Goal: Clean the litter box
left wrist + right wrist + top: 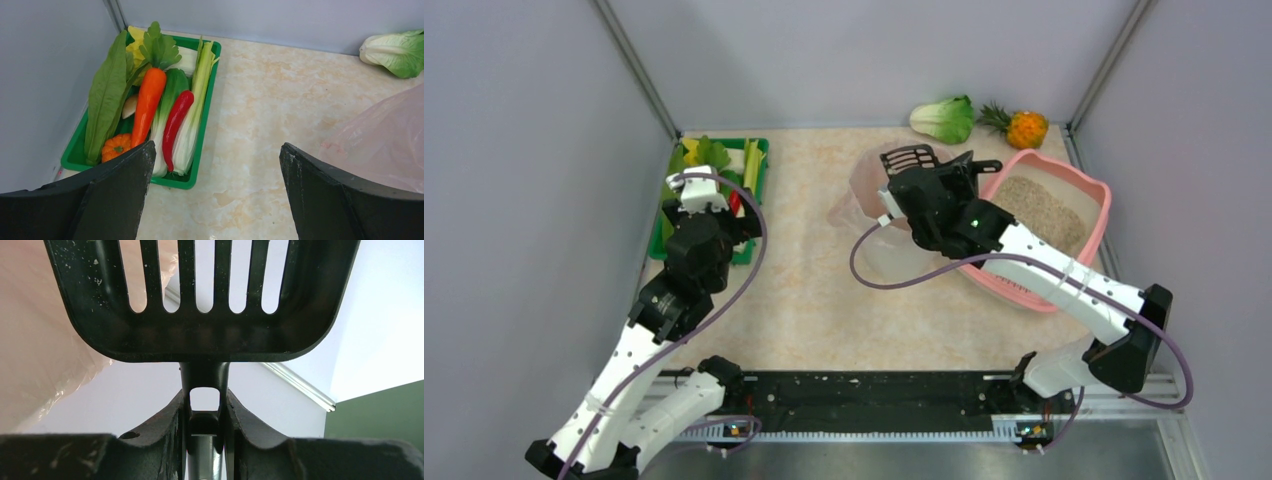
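The pink litter box [1105,205] sits at the right rear of the table, with beige granules [1039,208] inside. My right gripper [927,186] is shut on the handle of a black slotted scoop [910,158] and holds it raised left of the litter box, over a translucent pink liner bag [870,190]. In the right wrist view my gripper [205,410] clamps the handle, and the scoop's blade [200,335] carries only a few grains. My left gripper [700,192] is open and empty above the table [215,150], beside the vegetable tray.
A green tray [762,152] of toy vegetables stands at the far left, also in the left wrist view [200,145]. A toy bok choy [944,118] and a toy pineapple [1024,128] lie at the back wall. The liner bag [385,135] bulges mid-table.
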`<state>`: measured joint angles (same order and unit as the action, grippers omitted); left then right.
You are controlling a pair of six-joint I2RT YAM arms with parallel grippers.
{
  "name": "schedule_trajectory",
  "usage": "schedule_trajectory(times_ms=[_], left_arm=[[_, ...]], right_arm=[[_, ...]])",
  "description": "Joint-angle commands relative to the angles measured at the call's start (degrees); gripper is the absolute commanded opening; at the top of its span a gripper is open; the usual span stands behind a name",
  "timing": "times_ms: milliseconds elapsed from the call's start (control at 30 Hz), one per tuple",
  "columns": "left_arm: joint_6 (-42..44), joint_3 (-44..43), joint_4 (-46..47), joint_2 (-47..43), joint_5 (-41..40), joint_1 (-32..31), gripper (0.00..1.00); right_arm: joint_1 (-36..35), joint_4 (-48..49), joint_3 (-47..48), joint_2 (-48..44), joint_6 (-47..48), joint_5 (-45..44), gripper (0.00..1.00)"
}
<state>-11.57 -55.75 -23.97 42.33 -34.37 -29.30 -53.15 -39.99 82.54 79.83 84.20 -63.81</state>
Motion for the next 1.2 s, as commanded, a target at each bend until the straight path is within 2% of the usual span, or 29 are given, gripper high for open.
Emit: schedule_trajectory(times_ms=[0, 267, 333, 433, 567, 667, 833, 900, 1000, 1100, 1167], left_arm=[[0.1, 0.6, 2.2, -1.5, -0.5, 0.3, 0.99], [-1.2, 1.6, 2.2, -2.4, -0.1, 0.2, 0.99], [-1.4, 1.9, 2.3, -2.7, -0.1, 0.3, 0.99], [-1.4, 2.3, 2.4, -3.1, -0.1, 0.2, 0.99], [-1.2, 2.4, 2.8, -3.0, 0.0, 0.3, 0.99], [-0.8, 2.6, 3.1, -3.2, -0.1, 0.2, 0.99], [-0.2, 3.1, 3.7, -3.5, -0.4, 0.3, 0.99], [-0.2, 3.4, 3.9, -3.8, -0.6, 0.2, 0.99], [-0.4, 4.0, 4.5, -4.0, -0.2, 0.3, 0.99], [-0.5, 4.6, 5.1, -4.2, -0.2, 0.3, 0.99], [-0.7, 4.9, 5.4, -4.2, -0.1, 0.3, 0.99]], right_arm=[[1.1, 0.5, 2.4, 0.4, -0.3, -0.2, 0.00], [1.5, 2.4, 5.7, 1.8, 1.0, -0.4, 0.00], [0.9, -0.3, 7.2, 2.0, 0.8, 1.4, 0.00], [1.0, 0.5, 8.4, 2.6, 1.0, 1.2, 0.00], [2.0, -0.4, 8.2, 2.5, 1.1, 0.4, 0.00], [1.5, -5.2, 9.2, 2.5, 0.2, 3.1, 0.00], [2.0, -6.4, 8.2, 2.4, -0.1, 4.5, 0.00], [3.4, -2.6, 8.9, 2.2, 1.1, 1.9, 0.00], [1.8, -5.0, 10.9, 3.4, 0.7, 4.3, 0.00], [3.7, -1.6, 12.7, 3.7, 0.9, 2.5, 0.00], [2.3, -5.2, 12.3, 4.3, 0.6, 4.4, 0.00]])
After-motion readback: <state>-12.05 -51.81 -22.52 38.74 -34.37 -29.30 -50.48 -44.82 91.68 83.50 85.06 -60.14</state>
